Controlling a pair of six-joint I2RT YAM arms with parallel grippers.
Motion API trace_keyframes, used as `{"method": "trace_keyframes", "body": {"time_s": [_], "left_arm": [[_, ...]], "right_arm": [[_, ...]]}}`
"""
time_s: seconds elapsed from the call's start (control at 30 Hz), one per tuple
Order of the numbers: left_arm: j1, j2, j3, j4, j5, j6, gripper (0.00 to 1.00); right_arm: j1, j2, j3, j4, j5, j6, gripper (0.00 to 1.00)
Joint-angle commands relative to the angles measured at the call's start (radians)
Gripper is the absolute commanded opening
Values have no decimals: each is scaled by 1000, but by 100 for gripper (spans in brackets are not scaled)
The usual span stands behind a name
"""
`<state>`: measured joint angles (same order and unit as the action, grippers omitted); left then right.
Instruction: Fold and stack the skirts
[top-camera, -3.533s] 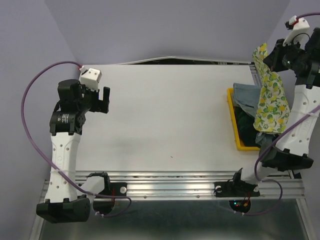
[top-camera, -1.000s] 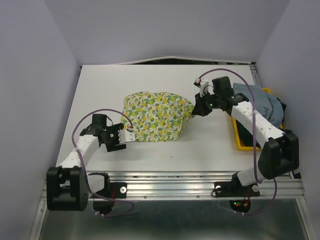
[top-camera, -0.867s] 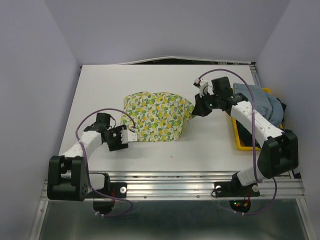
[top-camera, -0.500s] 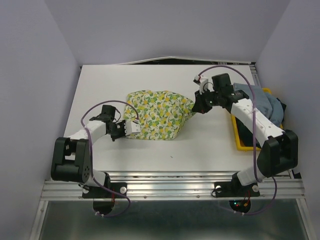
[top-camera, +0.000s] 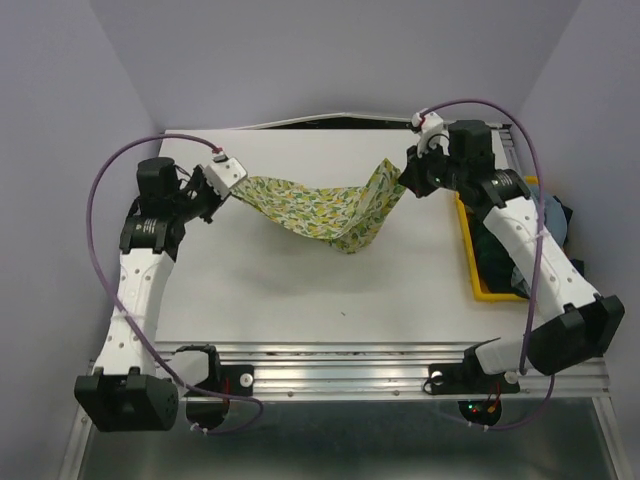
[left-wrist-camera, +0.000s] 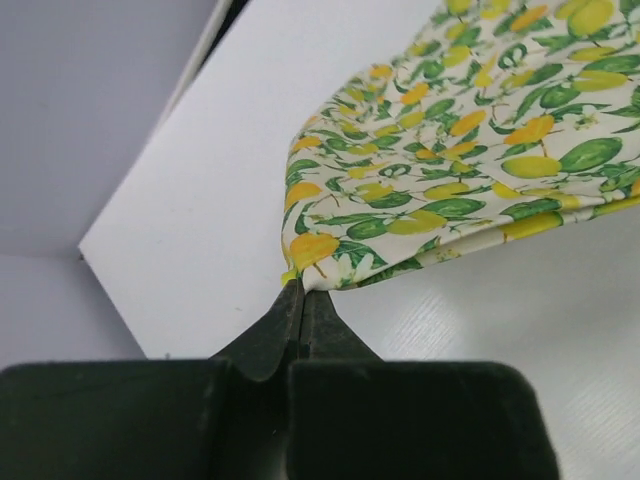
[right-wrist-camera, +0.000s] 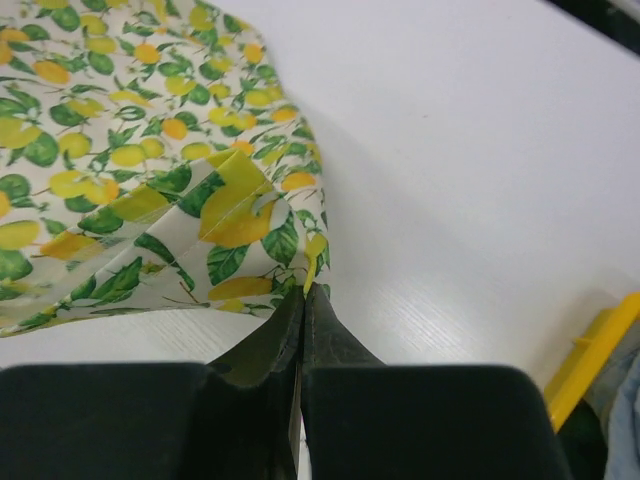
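Lemon-print skirt (top-camera: 318, 205) hangs in the air over the far half of the white tabletop (top-camera: 300, 290), stretched between the two grippers. It sags in the middle like a hammock. Its lowest fold drops right of centre, and the top view does not show whether that fold touches the surface.

The left gripper (top-camera: 236, 183) holds the skirt's left end near the tabletop's far left corner. In the left wrist view the black fingers (left-wrist-camera: 268, 335) are pressed tight together with a corner of the printed cloth (left-wrist-camera: 460, 150) pinched at their tips, and the fabric fans out from there above the white surface.

The right gripper (top-camera: 404, 181) holds the other end, right of the tabletop's centre, well short of the far right corner. Its wrist view shows the same grip: both fingers (right-wrist-camera: 262, 350) closed flat on a hemmed corner of the cloth (right-wrist-camera: 130, 150), with a folded edge of it turned over just above the tips.

A yellow tray (top-camera: 468, 250) lies along the right edge of the tabletop, partly under the right arm. Dark cloth (top-camera: 490, 262) lies inside it. In the right wrist view the tray's rim (right-wrist-camera: 592, 358) shows at the lower right, with pale blue-grey cloth (right-wrist-camera: 624, 420) just beyond it. How those garments are arranged in the tray is hidden by the arm.
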<state>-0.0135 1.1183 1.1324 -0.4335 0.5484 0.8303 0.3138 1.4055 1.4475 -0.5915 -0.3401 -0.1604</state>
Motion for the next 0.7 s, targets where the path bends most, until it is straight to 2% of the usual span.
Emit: {"method": "trace_keyframes", "body": {"time_s": [0.0, 0.2, 0.4, 0.53, 0.67], "left_arm": [[4, -139, 72, 7, -16, -181, 0], [4, -343, 67, -5, -111, -255, 0], [4, -575, 95, -79, -165, -261, 0], [4, -607, 115, -158, -127, -269, 0], [4, -560, 67, -169, -114, -290, 0]], "right_arm": [[-2, -121, 67, 58, 78, 12, 1], [-2, -278, 45, 7, 18, 2, 1], [-2, -419, -5, -54, -60, 54, 1], [-2, -461, -55, -51, -57, 82, 1], [-2, -386, -156, 34, -27, 108, 1]]}}
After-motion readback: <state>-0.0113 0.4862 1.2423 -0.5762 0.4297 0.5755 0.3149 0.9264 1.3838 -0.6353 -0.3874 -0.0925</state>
